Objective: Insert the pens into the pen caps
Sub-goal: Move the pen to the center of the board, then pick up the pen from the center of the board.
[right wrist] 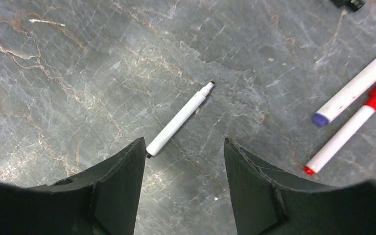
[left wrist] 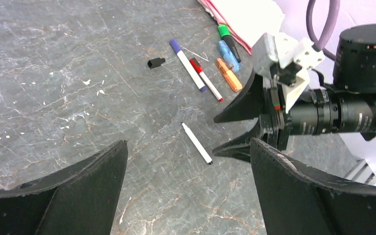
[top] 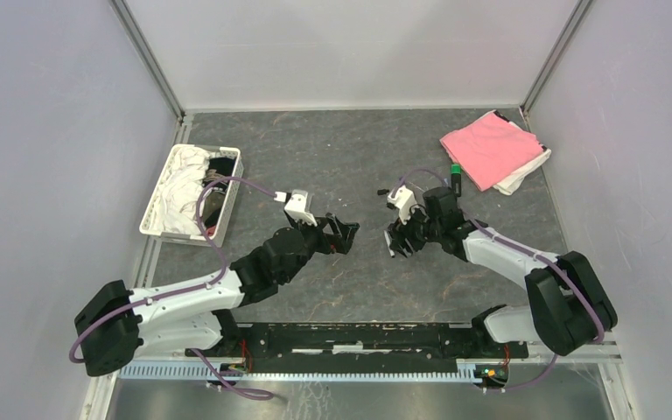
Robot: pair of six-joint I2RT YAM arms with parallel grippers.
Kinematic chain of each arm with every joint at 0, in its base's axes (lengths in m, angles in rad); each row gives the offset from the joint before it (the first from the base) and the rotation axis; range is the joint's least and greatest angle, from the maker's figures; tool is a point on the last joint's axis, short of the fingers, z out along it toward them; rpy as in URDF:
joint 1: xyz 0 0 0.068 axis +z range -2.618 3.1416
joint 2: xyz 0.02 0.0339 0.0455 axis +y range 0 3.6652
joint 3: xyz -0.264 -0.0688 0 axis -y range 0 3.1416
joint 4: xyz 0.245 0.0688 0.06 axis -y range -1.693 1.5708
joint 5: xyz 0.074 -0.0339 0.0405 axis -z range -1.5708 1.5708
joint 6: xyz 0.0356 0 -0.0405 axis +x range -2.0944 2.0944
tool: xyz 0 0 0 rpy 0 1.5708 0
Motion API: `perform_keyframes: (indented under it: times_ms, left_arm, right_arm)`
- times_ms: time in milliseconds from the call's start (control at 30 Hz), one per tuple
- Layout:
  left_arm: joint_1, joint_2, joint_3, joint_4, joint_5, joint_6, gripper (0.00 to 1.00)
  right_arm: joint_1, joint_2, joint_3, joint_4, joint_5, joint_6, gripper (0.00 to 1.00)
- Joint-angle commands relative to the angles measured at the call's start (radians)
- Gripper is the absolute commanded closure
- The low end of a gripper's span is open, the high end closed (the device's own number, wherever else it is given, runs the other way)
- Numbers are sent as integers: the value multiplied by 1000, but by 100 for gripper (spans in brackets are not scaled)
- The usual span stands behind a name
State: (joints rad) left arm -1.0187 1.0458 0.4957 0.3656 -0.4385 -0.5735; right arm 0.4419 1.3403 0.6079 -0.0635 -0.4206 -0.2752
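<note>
Our left gripper point(left wrist: 188, 143) stands spread wide and empty over the table; our right gripper point(right wrist: 184, 142) faces it, jaws likewise parted and holding nothing; between the two, flat on the surface, lies the thin white-barrelled pen with a bare black tip point(right wrist: 178, 120), its blunt end just beside one fingertip of our right gripper; farther out we see the small black plastic cap point(left wrist: 155, 62) lying alone, well apart from that pen; beyond it rest a white pen with a blue-purple cap point(left wrist: 188, 65), a white pen with red ends point(left wrist: 206, 79), a stubby orange marker point(left wrist: 228, 74), a blue marker point(left wrist: 226, 53) and a black-and-green marker point(left wrist: 229, 41), close together near the folded pink cloth point(top: 488, 144); the dark grey marbled tabletop point(top: 315, 149) is flecked with white scuffs; a white slatted basket point(top: 151, 214) holding white fabric sits at its left edge; plain pale walls point(top: 359, 52) on aluminium posts point(top: 149, 57) enclose it.
</note>
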Motion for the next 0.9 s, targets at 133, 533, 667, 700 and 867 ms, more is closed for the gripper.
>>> perform_keyframes:
  times_ms: [133, 533, 667, 700, 867]
  left_arm:
    - [-3, 11, -9, 71, -77, 68, 3]
    - [-3, -14, -38, 98, -68, 54, 6]
    - [-1, 2, -51, 156, -11, 53, 9]
    - [-2, 11, -57, 181, 12, 46, 9]
    - [4, 97, -104, 362, 128, -41, 9]
  right_arm:
    - [57, 32, -1, 48, 102, 133, 36]
    - [99, 145, 33, -9, 271, 61, 70]
    - [98, 178, 48, -35, 300, 22, 90]
    - [98, 185, 54, -42, 297, 17, 94]
    - [53, 180, 74, -41, 175, 51, 100]
